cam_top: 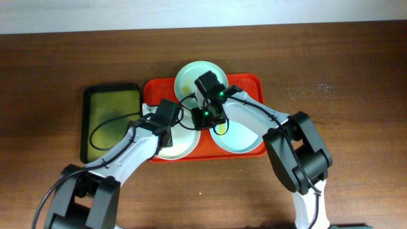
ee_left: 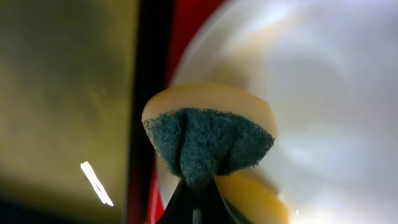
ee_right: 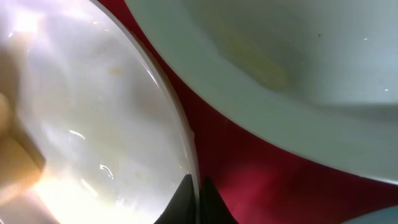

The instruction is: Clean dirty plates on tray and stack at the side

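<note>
My left gripper [ee_left: 196, 190] is clenched on a folded yellow sponge with a green scouring face [ee_left: 208, 140], poised over the left edge of the round white plate [cam_top: 178, 147]; whether it touches, I cannot tell. My right gripper [ee_right: 198, 198] is pinched shut on that plate's rim (to steady it, I would guess). I judge the job barely begun — all three plates sit on the large red rectangular plastic tray [cam_top: 251, 83]. The white one lies at its front left, the pale mint-green plate [cam_top: 191, 75] at the back with a yellowish smear showing, and the pale blue-white plate [cam_top: 245, 141] at front right. Nothing is stacked at the side yet — the smaller olive-green tray [cam_top: 111, 121] just beside holds no plate.
</note>
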